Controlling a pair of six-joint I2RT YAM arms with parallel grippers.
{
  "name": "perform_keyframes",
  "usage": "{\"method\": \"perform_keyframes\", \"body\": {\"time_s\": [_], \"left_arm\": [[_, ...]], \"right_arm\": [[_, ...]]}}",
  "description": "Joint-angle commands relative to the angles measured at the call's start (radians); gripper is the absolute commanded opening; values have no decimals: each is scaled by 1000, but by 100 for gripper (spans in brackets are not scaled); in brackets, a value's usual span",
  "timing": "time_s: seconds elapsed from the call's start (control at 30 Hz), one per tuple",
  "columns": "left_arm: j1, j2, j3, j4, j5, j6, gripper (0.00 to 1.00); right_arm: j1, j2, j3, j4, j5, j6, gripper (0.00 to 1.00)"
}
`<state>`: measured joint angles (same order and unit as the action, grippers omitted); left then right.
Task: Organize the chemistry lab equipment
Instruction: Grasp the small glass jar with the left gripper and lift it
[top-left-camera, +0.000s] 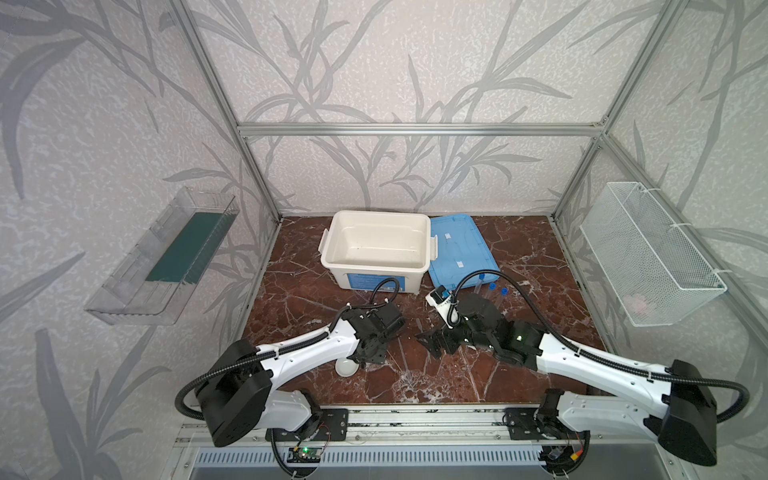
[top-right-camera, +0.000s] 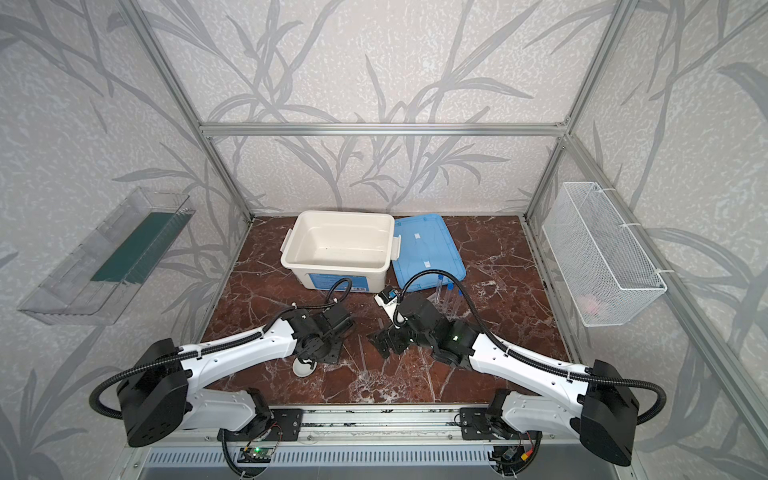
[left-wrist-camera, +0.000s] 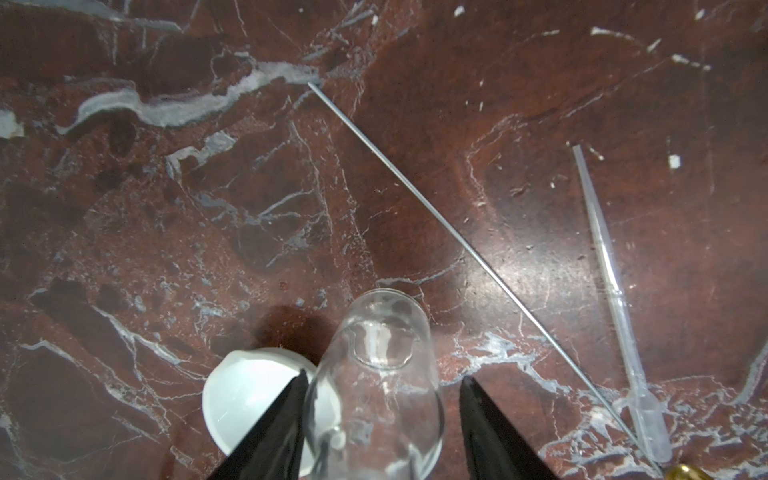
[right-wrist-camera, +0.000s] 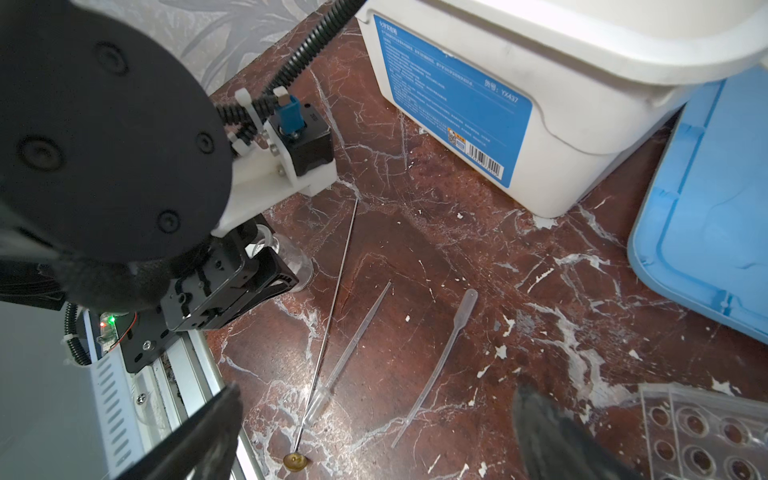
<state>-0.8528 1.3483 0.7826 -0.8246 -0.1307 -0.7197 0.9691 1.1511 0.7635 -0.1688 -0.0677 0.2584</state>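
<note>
I see the brown marble table (top-left-camera: 299, 291) with the open white tub (top-left-camera: 374, 269) at the back and its blue lid (top-left-camera: 461, 249) lying flat just beside it. The clear rack (right-wrist-camera: 706, 428) shows only at one corner of the right wrist view, near the right claw (right-wrist-camera: 378, 388). That claw's fingers are spread wide with nothing between them, hanging above the table. Three tubes with blue caps (top-left-camera: 492, 286) stand just in front of the lid, behind the right arm; I cannot tell whether they sit in the rack.

My left claw (left-wrist-camera: 384, 376) is down over the small clear jar (left-wrist-camera: 376, 415). Its fingers are apart with the jar between them: one finger looks right against the glass, while a gap shows at the other. The white round dish (left-wrist-camera: 249, 395) sits against the jar, partly under that nearer finger. A thin rod (left-wrist-camera: 457, 241) lies slantwise near the jar, and two droppers (right-wrist-camera: 357, 336) lie beyond it, below the right claw.
</note>
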Motion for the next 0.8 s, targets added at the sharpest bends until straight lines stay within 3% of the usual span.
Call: {"method": "perform_keyframes", "body": {"time_s": [0.0,0.13,0.27,0.53,0.77], "left_arm": [[1,21,-15,-1,-33,-15,65],[1,24,-21,6,-34,-15,63],[1,16,-18,4,-41,-18,48],[1,-52,24,-67,-82,-12,41],[3,-162,164,-197,-139,24,36]], "right_arm": [[11,10,16,11,14,6,99],[11,7,16,9,18,5,99],[12,2,16,2,23,2,99],[14,-4,25,4,29,2,99],[13,-40,39,32,57,8,99]]}}
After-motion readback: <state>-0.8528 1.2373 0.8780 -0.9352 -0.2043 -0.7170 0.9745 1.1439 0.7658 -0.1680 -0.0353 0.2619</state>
